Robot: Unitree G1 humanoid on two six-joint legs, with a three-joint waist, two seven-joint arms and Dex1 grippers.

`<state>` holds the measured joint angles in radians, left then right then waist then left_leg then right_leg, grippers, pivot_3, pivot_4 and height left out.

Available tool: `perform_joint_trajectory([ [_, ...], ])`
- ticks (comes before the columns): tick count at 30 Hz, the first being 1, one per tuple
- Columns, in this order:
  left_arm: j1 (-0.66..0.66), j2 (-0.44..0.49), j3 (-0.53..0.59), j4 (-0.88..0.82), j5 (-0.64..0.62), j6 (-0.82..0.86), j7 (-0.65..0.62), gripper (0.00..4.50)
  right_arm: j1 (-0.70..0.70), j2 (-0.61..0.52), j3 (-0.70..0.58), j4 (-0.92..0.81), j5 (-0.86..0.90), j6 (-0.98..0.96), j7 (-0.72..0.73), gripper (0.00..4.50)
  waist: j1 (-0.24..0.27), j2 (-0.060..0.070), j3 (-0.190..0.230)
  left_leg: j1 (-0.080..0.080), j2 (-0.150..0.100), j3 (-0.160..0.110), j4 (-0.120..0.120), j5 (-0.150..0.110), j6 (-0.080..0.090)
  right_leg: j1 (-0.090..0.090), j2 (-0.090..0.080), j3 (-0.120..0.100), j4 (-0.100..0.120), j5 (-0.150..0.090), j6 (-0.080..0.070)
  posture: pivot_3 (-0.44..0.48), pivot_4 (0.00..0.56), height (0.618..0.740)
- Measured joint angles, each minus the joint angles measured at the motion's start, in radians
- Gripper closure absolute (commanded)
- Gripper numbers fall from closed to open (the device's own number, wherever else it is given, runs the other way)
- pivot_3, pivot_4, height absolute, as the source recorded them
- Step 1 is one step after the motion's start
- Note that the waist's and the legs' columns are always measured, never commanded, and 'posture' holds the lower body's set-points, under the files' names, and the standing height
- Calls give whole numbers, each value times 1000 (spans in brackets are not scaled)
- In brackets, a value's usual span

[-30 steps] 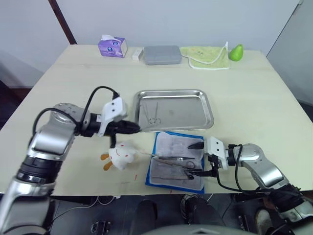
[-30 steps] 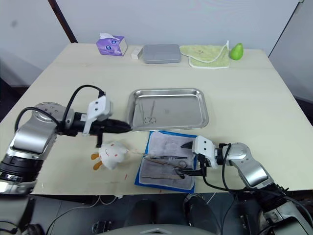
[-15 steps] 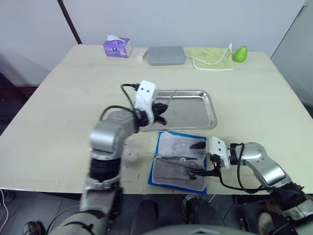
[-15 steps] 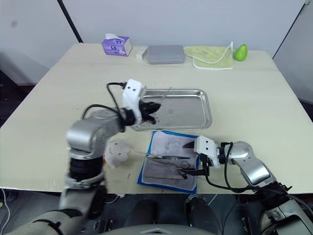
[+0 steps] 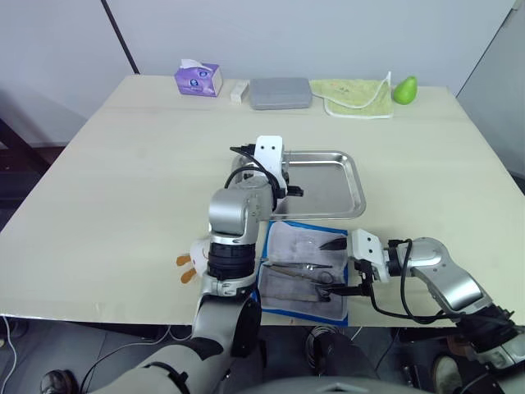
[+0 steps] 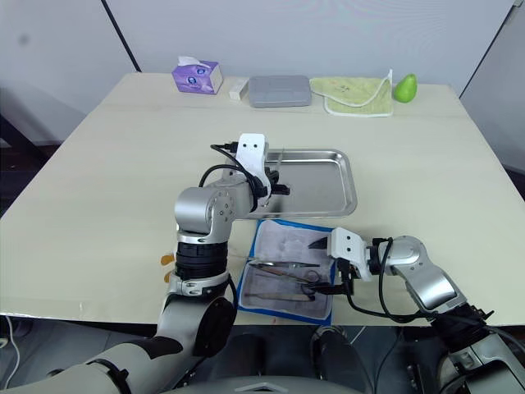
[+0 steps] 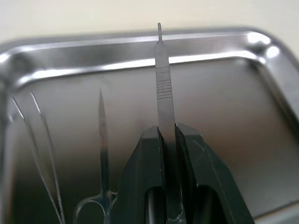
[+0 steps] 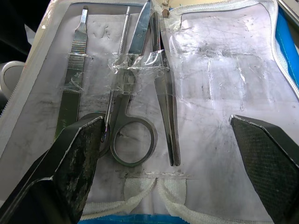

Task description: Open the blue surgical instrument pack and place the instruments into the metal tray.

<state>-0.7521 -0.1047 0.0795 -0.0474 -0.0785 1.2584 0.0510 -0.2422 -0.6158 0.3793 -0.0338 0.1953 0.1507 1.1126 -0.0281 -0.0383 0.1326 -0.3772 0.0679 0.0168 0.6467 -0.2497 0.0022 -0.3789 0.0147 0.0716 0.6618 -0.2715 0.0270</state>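
Observation:
The blue surgical instrument pack (image 5: 289, 302) lies open at the table's front edge, pale lining up. Several instruments are taped inside: a flat handle (image 8: 74, 79), a thin probe (image 8: 119, 60), scissors (image 8: 135, 93) and tweezers (image 8: 166, 102). My right gripper (image 5: 338, 267) is open, its fingers straddling the pack's right side. Just behind the pack is the metal tray (image 5: 358, 193), holding small scissors (image 7: 103, 140) and tweezers (image 7: 39, 140). My left gripper (image 7: 167, 133) hovers over the tray's left part, shut on a flat ribbed metal handle (image 7: 163, 79) pointing at the far rim.
Along the far edge stand a purple tissue box (image 5: 198, 79), a small white block (image 5: 239, 90), a grey box (image 5: 280, 93), a green cloth (image 5: 354, 87) and a green pear (image 5: 400, 89). A white plush toy (image 5: 193, 258) sits left of the pack, partly behind my left arm.
My left arm swung from beside the plush toy rightward to over the tray, the slender handle in its fingers. The right gripper stayed at the pack. The camera shifted slightly.

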Motion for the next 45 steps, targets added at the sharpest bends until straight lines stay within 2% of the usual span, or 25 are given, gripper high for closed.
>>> perform_joint_trajectory([
  [19,24,-15,18,67,-3,-38,20,4455,2,-1,0,-10,0,14,-4,0,-1,0,0,0,-1,-1,0,0,0,0,0,-1,0,0,0,0,150,740],
  [20,24,-15,18,68,-3,-39,20,3595,2,-1,0,-10,0,15,-4,0,-1,0,0,0,-1,-1,0,0,0,0,0,-1,0,0,0,0,150,740],
  [21,24,-16,19,69,-4,-39,19,3253,2,-1,0,-11,0,16,-4,0,-1,0,0,0,-1,-1,0,0,0,0,0,-1,0,0,0,0,150,740],
  [23,24,-15,20,69,-5,-39,19,2165,2,-1,0,-12,0,18,-5,0,-1,0,0,0,-1,-1,0,0,0,0,0,-1,0,0,0,0,150,740],
  [26,31,-8,12,65,-5,-39,6,927,2,-1,0,-12,0,18,-5,0,-2,0,0,0,-1,-1,0,0,0,0,0,-1,0,0,0,0,150,740],
  [29,49,15,-3,35,-30,-39,-37,927,2,-1,0,-12,0,18,-5,0,-3,0,1,0,-1,-1,-1,0,0,0,-1,-1,0,0,0,0,150,740],
  [35,122,125,-30,-148,-184,-73,-271,927,3,2,-1,-13,0,17,-6,0,-7,2,1,0,-1,-1,-2,0,-1,0,-2,-1,-1,0,0,0,150,740],
  [36,125,129,-32,-153,-190,-74,-280,927,3,2,-1,-13,0,17,-6,0,-7,2,1,0,-1,-1,-2,0,-1,0,-2,-1,-1,0,0,0,150,740],
  [37,156,183,-34,-207,-250,-101,-383,927,4,2,-3,-12,0,17,-7,0,-7,2,2,0,-2,-1,-2,0,-1,0,-2,-1,-1,0,0,0,150,740],
  [38,169,205,-42,-223,-272,-115,-421,927,4,2,-3,-13,1,17,-7,0,-7,2,2,0,-2,-1,-2,0,-1,0,-3,-1,-1,0,0,0,150,740],
  [39,212,300,-73,-261,-317,-178,-549,927,6,10,-2,-13,1,15,-10,0,-10,2,2,0,-2,-1,-3,0,-1,-1,-3,-1,-1,-1,0,0,150,740],
  [42,269,435,-80,-290,-375,-278,-736,927,19,12,-10,-14,5,1,-14,0,-13,5,4,1,-3,0,-6,0,-1,-1,-4,-1,-1,-1,-1,0,150,740],
  [43,305,502,-82,-294,-392,-378,-851,927,27,10,-18,-14,6,-3,-13,0,-11,5,4,1,-4,-1,-6,0,-1,-1,-6,-1,-1,-3,-3,0,150,740],
  [45,323,547,-85,-294,-417,-432,-944,927,32,10,-26,-14,6,-3,-12,0,-9,4,4,1,-5,-1,-6,0,-1,-1,-8,-2,-2,-4,-3,0,150,740],
])
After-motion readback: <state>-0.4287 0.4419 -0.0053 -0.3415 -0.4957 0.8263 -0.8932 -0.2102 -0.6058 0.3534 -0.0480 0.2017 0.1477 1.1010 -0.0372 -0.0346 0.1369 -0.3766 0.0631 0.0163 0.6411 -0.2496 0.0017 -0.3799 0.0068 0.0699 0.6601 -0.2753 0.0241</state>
